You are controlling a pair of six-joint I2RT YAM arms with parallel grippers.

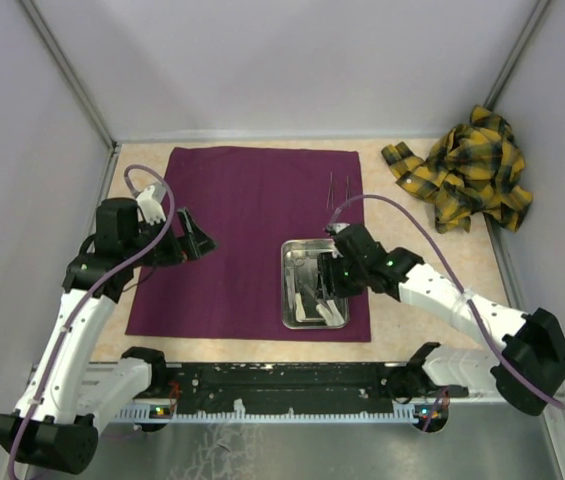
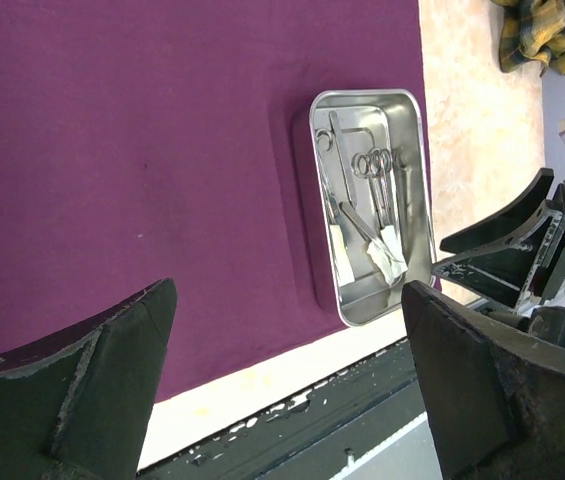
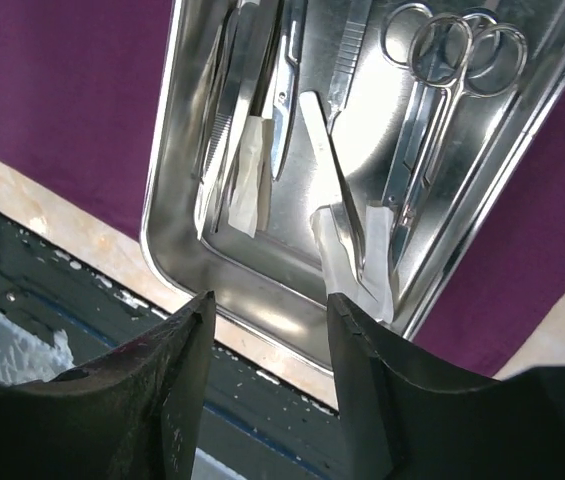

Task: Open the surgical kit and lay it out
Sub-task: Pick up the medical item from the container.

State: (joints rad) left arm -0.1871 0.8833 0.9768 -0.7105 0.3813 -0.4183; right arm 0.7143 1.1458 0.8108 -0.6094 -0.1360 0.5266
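The dark purple cloth (image 1: 242, 220) lies spread flat on the table. The shiny steel tray (image 1: 286, 300) sits on its near right part. In the right wrist view the tray (image 3: 170, 150) holds scissors (image 3: 442, 60), forceps (image 3: 224, 110) and small white pieces (image 3: 250, 170). Two thin metal instruments (image 1: 339, 190) lie on the cloth beyond the tray. My right gripper (image 3: 270, 300) is open and empty, low over the tray's middle. My left gripper (image 1: 197, 240) is open and empty above the cloth's left part (image 2: 287, 290). The left wrist view also shows the tray (image 2: 402, 120).
A crumpled yellow and black plaid cloth (image 1: 467, 170) lies at the back right corner. The black base rail (image 1: 292, 385) runs along the table's near edge. Grey walls close in the left, back and right sides.
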